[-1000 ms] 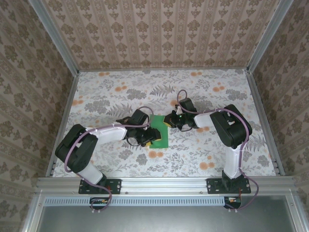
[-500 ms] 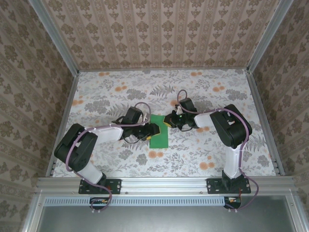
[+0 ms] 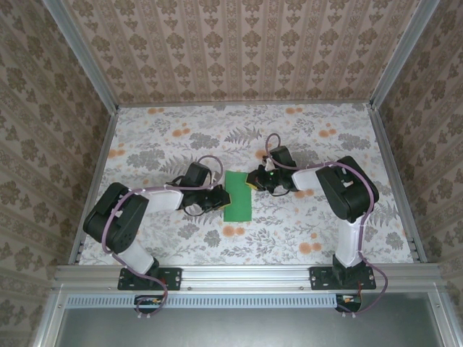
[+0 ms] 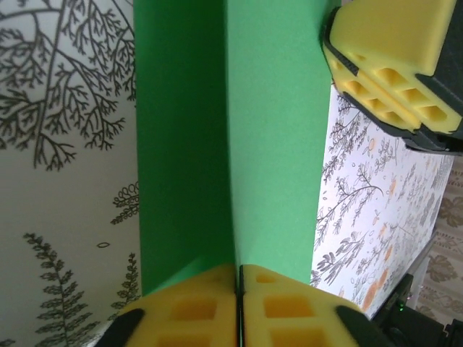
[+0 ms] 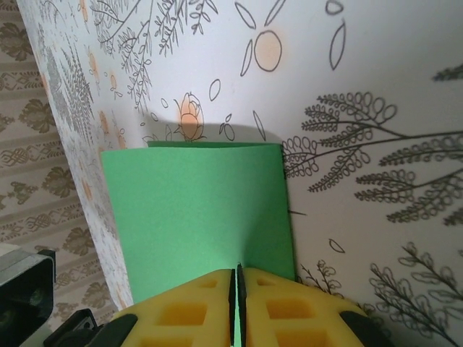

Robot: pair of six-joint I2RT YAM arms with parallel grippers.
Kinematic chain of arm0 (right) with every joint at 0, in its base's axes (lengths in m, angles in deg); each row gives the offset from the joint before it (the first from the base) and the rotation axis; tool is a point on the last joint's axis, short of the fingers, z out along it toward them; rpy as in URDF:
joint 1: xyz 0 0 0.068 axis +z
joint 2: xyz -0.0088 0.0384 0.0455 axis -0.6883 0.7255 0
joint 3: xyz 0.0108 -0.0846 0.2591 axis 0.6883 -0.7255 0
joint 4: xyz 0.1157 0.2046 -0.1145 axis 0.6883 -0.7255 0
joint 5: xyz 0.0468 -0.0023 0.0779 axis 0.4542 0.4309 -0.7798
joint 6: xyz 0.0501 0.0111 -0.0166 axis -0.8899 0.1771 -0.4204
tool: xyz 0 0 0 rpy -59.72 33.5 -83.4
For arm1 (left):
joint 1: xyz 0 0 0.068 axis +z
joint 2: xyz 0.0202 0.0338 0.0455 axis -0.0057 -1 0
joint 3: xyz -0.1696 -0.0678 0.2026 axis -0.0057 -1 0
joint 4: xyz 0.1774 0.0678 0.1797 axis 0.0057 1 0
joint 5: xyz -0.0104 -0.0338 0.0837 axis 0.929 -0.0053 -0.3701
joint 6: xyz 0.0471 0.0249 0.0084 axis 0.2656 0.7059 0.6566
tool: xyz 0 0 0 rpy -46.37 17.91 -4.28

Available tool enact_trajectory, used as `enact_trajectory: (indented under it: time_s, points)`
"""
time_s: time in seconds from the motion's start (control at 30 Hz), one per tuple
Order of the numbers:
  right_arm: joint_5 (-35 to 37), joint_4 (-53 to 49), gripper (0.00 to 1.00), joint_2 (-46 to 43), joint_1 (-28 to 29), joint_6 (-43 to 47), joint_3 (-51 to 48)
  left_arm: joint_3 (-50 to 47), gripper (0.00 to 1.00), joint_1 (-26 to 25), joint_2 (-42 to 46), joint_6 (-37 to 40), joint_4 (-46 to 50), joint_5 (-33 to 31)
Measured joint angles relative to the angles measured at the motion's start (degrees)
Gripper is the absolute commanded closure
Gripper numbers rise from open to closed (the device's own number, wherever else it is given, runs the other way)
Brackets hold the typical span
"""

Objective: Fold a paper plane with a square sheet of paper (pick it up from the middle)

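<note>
The square sheet of paper (image 3: 239,196) is bright green and lies folded into a narrow upright rectangle on the middle of the floral table. My left gripper (image 3: 221,196) is at its left edge. In the left wrist view the yellow pads (image 4: 195,307) are pressed together, and the sheet (image 4: 275,144) runs into their seam along a raised fold line. My right gripper (image 3: 252,181) is at the sheet's upper right corner. In the right wrist view it is shut (image 5: 237,293) on the edge of the sheet (image 5: 195,210). The right gripper's pads (image 4: 387,43) show opposite the left one.
The floral table (image 3: 311,137) is boxed in by patterned walls on the left, back and right with aluminium posts (image 3: 79,54). A metal rail (image 3: 246,273) runs along the near edge, holding both arm bases. Open tabletop lies on all sides of the sheet.
My left gripper has drawn back from over the sheet to its left edge and closed there. More of the green sheet now shows. The right arm has stayed put.
</note>
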State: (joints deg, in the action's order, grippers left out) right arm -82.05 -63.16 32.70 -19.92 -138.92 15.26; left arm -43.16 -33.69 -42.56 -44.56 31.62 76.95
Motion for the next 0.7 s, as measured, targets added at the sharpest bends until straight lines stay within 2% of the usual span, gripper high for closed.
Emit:
enact_trajectory:
  time_s: [0.1, 0.47, 0.7]
  points:
    - [1.0, -1.5, 0.87, -1.5, -0.1, 1.0, 0.0, 0.0, 1.00, 0.3, 0.0, 0.6, 0.9, -0.3]
    - [5.1, -5.0, 0.87, -6.7, 0.5, 2.8, 0.0, 0.0, 1.00, 4.1, 1.5, 3.9, 7.3, -0.7]
    - [7.4, -9.3, 0.88, -7.9, 4.6, 4.8, 0.0, 0.0, 0.93, 4.2, 1.8, 4.3, 8.0, -0.4]
